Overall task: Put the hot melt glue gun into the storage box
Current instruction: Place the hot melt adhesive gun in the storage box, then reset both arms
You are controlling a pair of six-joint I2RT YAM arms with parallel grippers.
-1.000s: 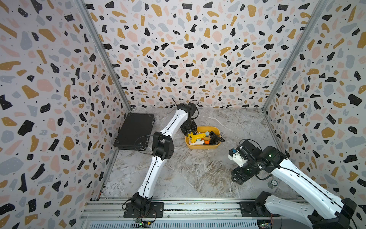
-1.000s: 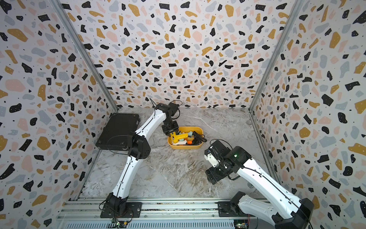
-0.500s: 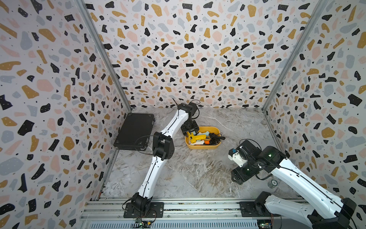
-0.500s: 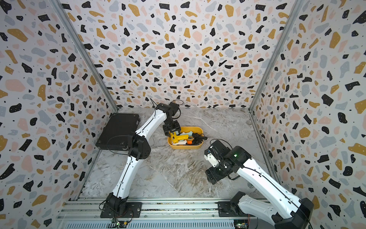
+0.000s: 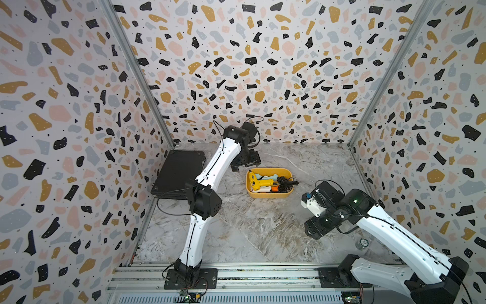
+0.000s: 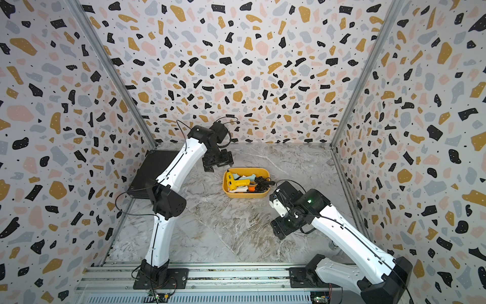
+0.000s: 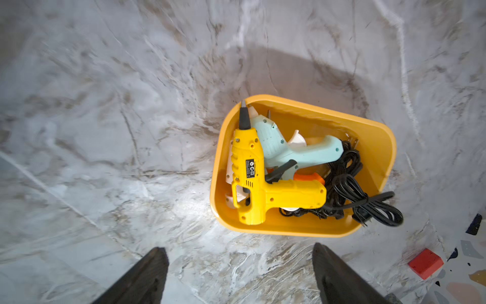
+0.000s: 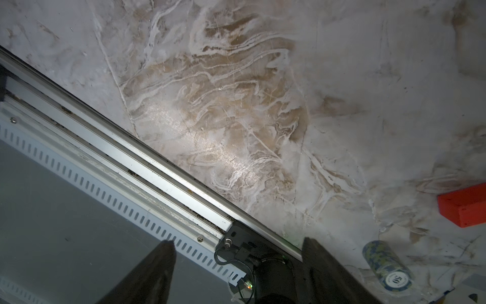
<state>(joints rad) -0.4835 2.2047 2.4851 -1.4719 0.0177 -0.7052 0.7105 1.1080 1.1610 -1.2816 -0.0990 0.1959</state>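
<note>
Release step, likely last: hot melt glue gun (image 7: 252, 173) inside storage box (image 7: 302, 231), atop other guns (image 7: 278, 143). Left pincer (image 7: 239, 248) wide open, empty, just beside box; right pincer (image 8: 238, 241) open, empty, well apart from box. Next: lift clear of box.

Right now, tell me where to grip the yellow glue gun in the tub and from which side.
I'd take the yellow glue gun by its handle, from straight above: it lies flat atop the pile, and the barrel lies by the storage box wall.
</note>
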